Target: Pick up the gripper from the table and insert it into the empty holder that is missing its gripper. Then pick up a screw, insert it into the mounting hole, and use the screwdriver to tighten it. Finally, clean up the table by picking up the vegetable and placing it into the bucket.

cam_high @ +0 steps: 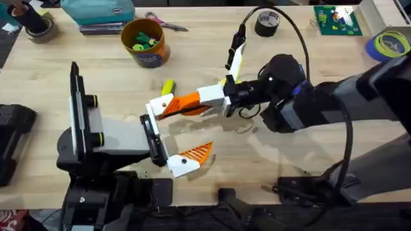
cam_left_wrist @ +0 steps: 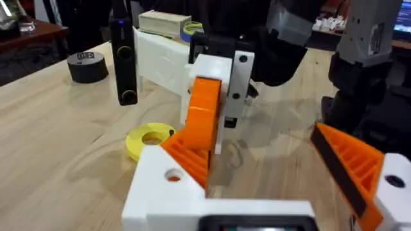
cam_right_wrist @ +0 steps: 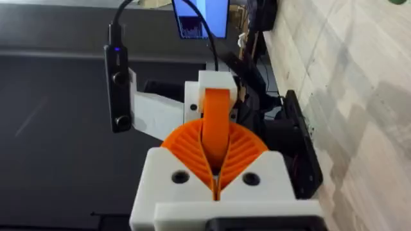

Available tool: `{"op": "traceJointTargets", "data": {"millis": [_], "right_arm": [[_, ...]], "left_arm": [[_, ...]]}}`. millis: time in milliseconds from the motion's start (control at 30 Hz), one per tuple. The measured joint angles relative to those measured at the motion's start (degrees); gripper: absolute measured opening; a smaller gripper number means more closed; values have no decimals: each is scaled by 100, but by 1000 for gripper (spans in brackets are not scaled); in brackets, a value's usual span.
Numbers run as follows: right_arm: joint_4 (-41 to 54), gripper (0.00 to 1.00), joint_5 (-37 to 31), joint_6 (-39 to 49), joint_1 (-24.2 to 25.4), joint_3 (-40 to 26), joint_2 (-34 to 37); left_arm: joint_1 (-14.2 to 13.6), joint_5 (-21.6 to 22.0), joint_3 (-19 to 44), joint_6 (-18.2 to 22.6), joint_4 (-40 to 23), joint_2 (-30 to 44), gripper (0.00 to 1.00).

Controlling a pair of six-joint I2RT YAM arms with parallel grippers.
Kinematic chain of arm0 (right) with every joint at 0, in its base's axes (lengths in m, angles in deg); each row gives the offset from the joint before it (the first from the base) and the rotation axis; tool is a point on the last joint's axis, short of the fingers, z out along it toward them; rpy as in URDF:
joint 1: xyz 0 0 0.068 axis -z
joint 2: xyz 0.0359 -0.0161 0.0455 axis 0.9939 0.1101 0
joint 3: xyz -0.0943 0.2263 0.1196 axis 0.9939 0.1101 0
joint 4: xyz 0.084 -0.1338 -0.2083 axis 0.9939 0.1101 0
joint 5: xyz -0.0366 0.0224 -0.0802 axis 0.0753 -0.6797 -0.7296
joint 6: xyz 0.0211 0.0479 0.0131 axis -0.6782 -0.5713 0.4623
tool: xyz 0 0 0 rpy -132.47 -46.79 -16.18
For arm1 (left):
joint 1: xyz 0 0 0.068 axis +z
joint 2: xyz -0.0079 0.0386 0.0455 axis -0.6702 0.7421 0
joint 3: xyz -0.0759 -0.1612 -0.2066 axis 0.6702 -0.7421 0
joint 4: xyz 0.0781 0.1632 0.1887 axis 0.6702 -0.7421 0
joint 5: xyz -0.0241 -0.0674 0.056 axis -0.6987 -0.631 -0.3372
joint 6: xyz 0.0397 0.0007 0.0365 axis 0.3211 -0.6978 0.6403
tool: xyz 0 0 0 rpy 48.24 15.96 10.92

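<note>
The gripper (cam_high: 169, 106), a small orange wedge, is pinched in my shut right gripper (cam_high: 192, 102) and pressed against the holder (cam_high: 154, 108), the bare white finger mount of my left arm. In the left wrist view, the orange gripper (cam_left_wrist: 202, 119) is the ribbed piece low at the white holder (cam_left_wrist: 160, 192). In the right wrist view, my right gripper (cam_right_wrist: 216, 160) clamps its ribbed pads on the wedge (cam_right_wrist: 216, 119). My left gripper (cam_high: 183, 131) is wide open. The yellow-green vegetable (cam_high: 167, 86) lies on the table near the orange bucket (cam_high: 144, 42). The screwdriver and screws are out of view.
A yellow disc (cam_left_wrist: 149, 140) lies on the table just beyond the holder. Black tape rolls sit at the far side (cam_high: 267, 24) and far left (cam_high: 38, 27). Scissors (cam_high: 166, 24) and a teal case (cam_high: 99, 11) lie behind the bucket.
</note>
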Motion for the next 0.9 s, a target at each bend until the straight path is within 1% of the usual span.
{"op": "traceJointTargets", "data": {"millis": [833, 867, 900], "right_arm": [[5, 14, 25, 0, -11, -21, 9], [18, 94, 35, -20, -9, -21, 8], [13, 848, 36, -19, -43, -49, 9]], "left_arm": [[17, 0, 0, 2, 2, 0, 985], [17, 1, 0, 2, 2, 0, 986], [9, -48, 0, 2, -9, 0, 986]]}}
